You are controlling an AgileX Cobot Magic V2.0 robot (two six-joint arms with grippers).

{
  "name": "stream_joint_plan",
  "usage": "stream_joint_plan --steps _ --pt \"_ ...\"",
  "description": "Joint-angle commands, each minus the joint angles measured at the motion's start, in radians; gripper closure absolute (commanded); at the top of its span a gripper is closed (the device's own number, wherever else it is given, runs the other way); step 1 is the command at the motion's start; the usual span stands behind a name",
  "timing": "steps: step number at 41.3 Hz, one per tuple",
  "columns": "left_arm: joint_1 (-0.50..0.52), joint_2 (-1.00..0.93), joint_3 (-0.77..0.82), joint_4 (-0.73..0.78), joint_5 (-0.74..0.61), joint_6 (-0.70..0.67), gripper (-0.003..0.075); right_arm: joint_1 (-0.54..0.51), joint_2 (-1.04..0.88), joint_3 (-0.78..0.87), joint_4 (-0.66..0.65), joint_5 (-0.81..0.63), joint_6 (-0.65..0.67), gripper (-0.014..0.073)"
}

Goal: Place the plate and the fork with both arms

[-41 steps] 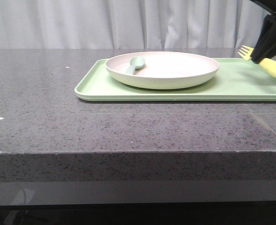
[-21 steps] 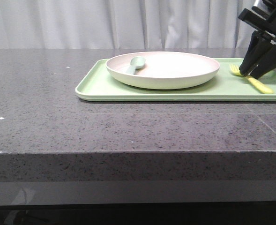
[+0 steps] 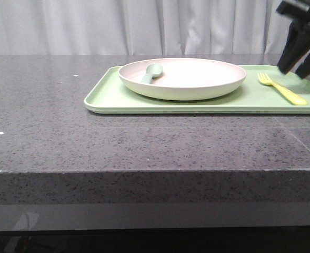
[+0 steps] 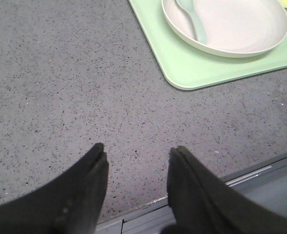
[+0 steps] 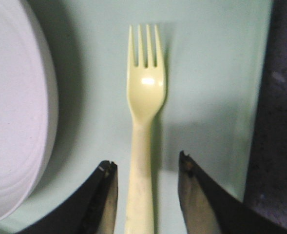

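The pinkish-cream plate (image 3: 191, 74) sits on the light-green tray (image 3: 249, 100); it also shows in the left wrist view (image 4: 240, 27) and the right wrist view (image 5: 11, 122). The yellow fork (image 3: 282, 88) lies flat on the tray to the right of the plate, clear in the right wrist view (image 5: 144, 122). My right gripper (image 3: 301, 67) (image 5: 145, 168) is open, raised just above the fork, its handle between the spread fingers without touching. My left gripper (image 4: 136, 156) is open and empty over the bare grey table near its front edge, away from the tray.
A pale grey-green spoon (image 3: 151, 71) lies in the plate's left part, also in the left wrist view (image 4: 192, 19). The speckled grey table (image 3: 65, 121) stretches left and in front of the tray. A white curtain hangs behind.
My right gripper lowered the fork onto the tray, opened and let it go, then rose a little. The fork now lies flat on the tray. The plate and spoon have not moved.
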Motion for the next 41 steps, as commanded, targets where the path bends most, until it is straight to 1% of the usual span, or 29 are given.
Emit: stream_joint_plan --steps 1,7,12,18,23,33,41 --pt "-0.008 -0.002 -0.023 -0.003 -0.064 -0.008 0.0418 0.034 -0.146 -0.003 -0.055 -0.041 -0.015 0.0265" --pt "-0.008 -0.002 -0.023 -0.003 -0.064 -0.008 0.0418 0.130 -0.322 0.123 -0.207 -0.138 0.014 0.0265" --pt "-0.008 -0.002 -0.023 -0.003 -0.064 -0.008 0.0418 0.198 -0.471 0.268 -0.265 -0.190 0.019 0.0265" --pt "-0.008 -0.002 -0.023 -0.003 -0.064 -0.008 0.0418 0.253 -0.628 0.405 -0.333 -0.181 0.058 0.0265" --pt "-0.008 -0.002 -0.023 -0.003 -0.064 -0.008 0.0418 0.258 -0.763 0.505 -0.377 -0.152 0.115 0.0265" --pt "-0.008 -0.002 -0.023 -0.003 -0.064 -0.008 0.0418 0.258 -1.032 0.652 -0.382 -0.132 0.131 0.0265" --pt "-0.008 -0.002 -0.023 -0.003 -0.064 -0.008 0.0418 0.258 -1.225 0.748 -0.350 -0.122 0.131 0.0265"
